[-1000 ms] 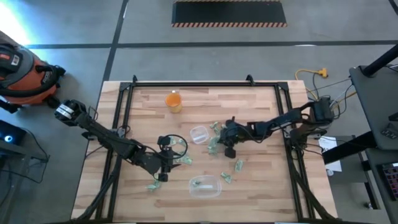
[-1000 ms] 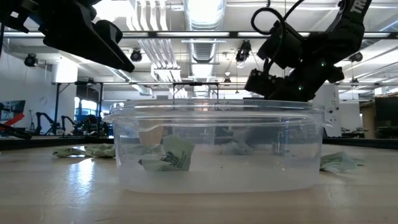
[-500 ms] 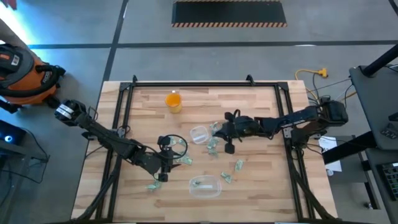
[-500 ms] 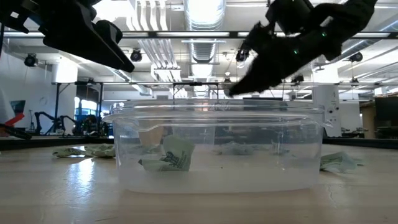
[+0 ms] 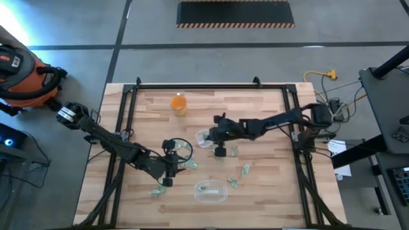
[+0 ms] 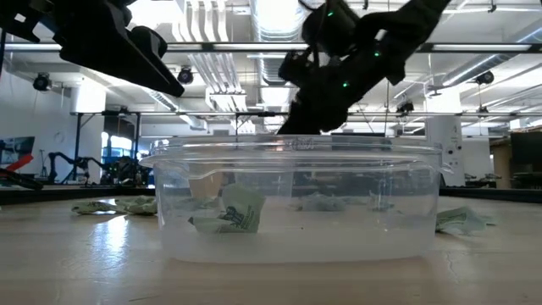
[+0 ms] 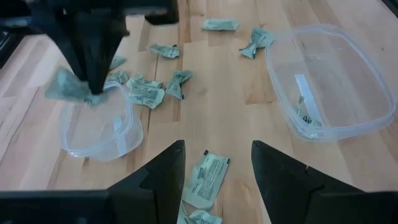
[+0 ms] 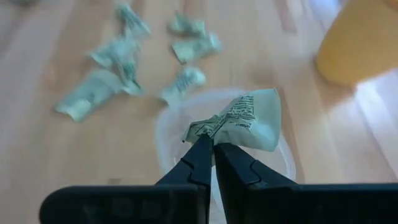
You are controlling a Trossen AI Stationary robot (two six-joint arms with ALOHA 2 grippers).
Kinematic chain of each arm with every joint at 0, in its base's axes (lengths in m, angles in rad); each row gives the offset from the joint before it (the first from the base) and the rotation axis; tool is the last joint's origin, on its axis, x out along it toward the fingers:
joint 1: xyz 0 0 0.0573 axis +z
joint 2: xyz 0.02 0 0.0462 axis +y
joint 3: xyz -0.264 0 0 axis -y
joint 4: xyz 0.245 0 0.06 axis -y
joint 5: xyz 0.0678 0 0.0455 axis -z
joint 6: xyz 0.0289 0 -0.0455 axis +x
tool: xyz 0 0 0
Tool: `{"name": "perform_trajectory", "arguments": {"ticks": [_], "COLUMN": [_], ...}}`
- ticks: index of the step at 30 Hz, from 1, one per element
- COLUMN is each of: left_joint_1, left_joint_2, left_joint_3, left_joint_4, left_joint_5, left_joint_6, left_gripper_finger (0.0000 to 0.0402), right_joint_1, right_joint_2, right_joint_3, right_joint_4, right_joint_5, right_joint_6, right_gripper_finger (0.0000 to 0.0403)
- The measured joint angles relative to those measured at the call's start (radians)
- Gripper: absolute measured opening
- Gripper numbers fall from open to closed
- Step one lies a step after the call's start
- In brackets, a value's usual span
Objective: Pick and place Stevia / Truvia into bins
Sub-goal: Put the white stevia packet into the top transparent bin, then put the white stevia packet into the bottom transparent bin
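Wooden tabletop (image 5: 268,191) under both arms, with green-and-white sachets scattered over its middle. From my seat, the right gripper (image 8: 211,148) is pinched shut on one crumpled sachet (image 8: 239,119) and hangs just over the small round cup (image 5: 204,138), so I judge this the carry-and-drop step. The orange cup (image 5: 178,103) stands well apart, not my target. Next I would centre the sachet over the cup's mouth and only then part the fingers, or it may land on the rim. My left gripper (image 7: 216,163) waits with fingers spread and nothing between them, above a loose sachet (image 7: 207,179) near the larger tub (image 5: 211,190), which already has a sachet inside.
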Motion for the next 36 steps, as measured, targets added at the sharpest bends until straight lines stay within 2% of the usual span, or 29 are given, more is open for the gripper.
{"name": "perform_trajectory", "arguments": {"ticks": [5, 14, 19, 23, 28, 36], "left_joint_1": [-0.001, -0.001, -0.002, -0.002, 0.003, 0.046], "left_joint_2": [0.0, 0.0, 0.0, 0.0, 0.005, 0.108], "left_joint_3": [0.0, -0.005, -0.011, -0.038, -0.099, -0.128], "left_joint_4": [-0.009, -0.015, -0.062, -0.125, -0.112, -0.061], "left_joint_5": [0.001, 0.002, 0.008, 0.005, -0.014, -0.032], "left_joint_6": [0.0, -0.001, -0.046, -0.125, -0.131, -0.122], "left_gripper_finger": [0.0168, 0.0168, 0.0168, 0.0168, 0.0168, 0.0168], "right_joint_1": [-0.013, -0.014, -0.008, 0.011, 0.035, 0.068], "right_joint_2": [0.032, 0.015, -0.015, -0.065, -0.155, -0.345], "right_joint_3": [0.069, 0.099, 0.09, 0.058, -0.016, -0.168], "right_joint_4": [-0.09, -0.161, -0.177, -0.179, -0.183, -0.172], "right_joint_5": [0.024, 0.024, 0.023, 0.021, 0.02, 0.018], "right_joint_6": [0.011, 0.006, -0.006, -0.032, -0.054, -0.028], "right_gripper_finger": [0.0025, 0.0126, 0.0159, 0.0164, 0.0154, 0.0137]}}
